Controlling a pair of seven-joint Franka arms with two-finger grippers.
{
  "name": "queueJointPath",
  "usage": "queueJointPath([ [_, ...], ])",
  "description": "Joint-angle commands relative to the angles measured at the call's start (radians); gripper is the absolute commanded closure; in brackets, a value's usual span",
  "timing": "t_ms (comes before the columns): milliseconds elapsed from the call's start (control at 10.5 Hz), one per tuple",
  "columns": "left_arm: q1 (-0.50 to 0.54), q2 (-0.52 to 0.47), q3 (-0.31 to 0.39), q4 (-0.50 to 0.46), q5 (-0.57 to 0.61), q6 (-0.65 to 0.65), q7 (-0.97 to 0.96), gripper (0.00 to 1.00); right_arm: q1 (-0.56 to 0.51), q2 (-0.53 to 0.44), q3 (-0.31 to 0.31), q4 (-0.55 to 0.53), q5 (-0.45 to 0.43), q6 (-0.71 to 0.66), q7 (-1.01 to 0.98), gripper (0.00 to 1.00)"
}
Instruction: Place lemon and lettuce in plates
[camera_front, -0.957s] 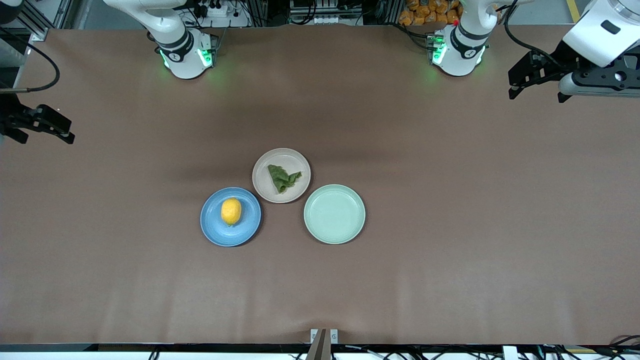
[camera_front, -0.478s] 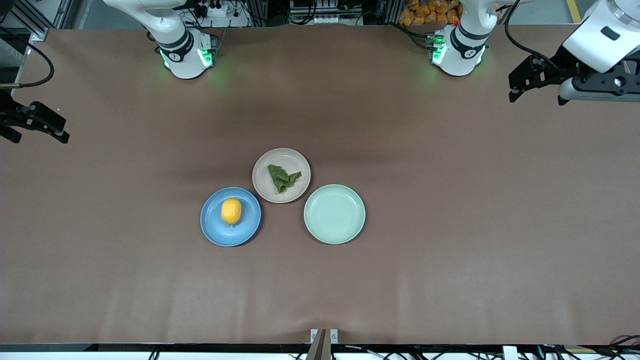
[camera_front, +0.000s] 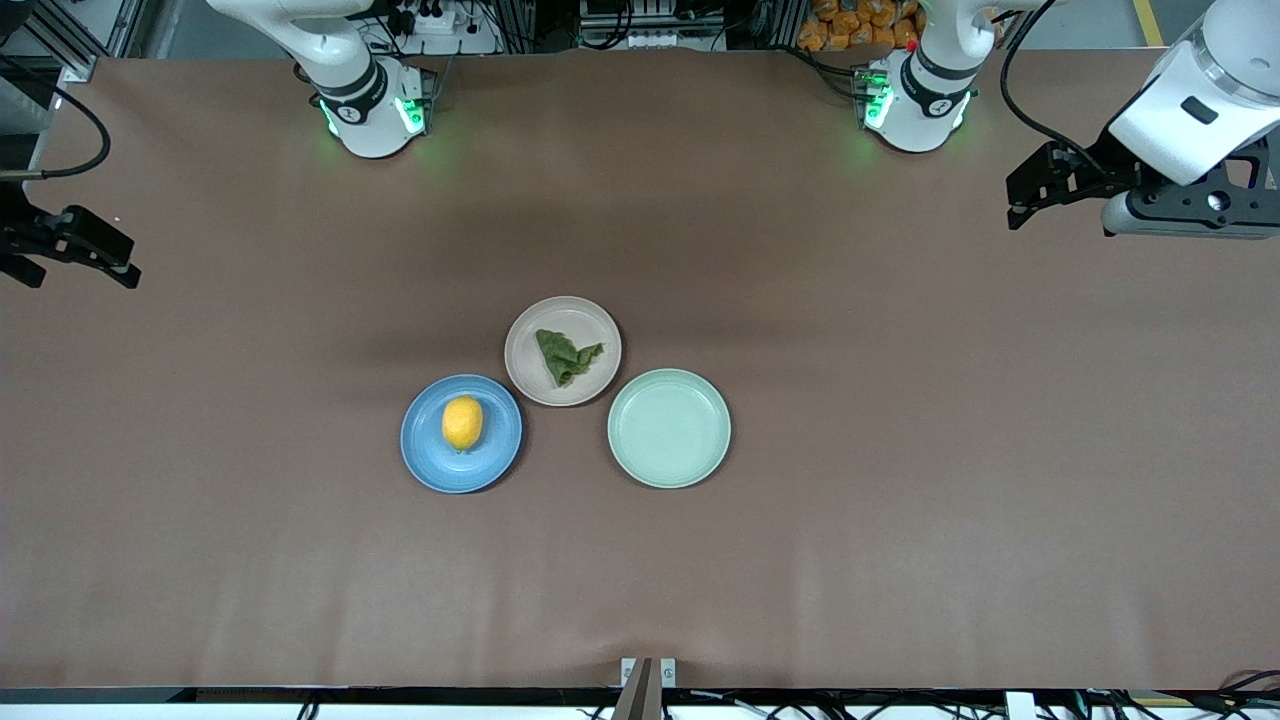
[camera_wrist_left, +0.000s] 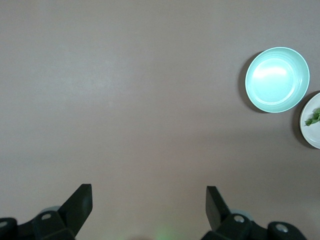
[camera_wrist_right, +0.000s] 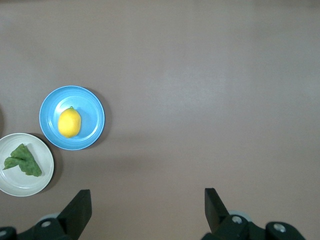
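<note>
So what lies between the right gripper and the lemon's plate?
Only bare table, per the front and right wrist views; the open right gripper hangs over its end, away from the blue plate holding the lemon.

Mint-green plate (camera_front: 669, 428): round, shallow, nothing in it; on the table, toward the left arm's end of the plate cluster.
Table (camera_front: 900, 400): covered in plain brown, faintly creased along the edge nearest the front camera.
</note>
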Motion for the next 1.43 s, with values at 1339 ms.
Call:
queueJointPath([
  [1339,0.007,-0.004,-0.002,0.021,0.004,0.040,0.015,0.00,-0.005,0.009,-0.003,0.019,-0.005,-0.032,0.000,0.00],
])
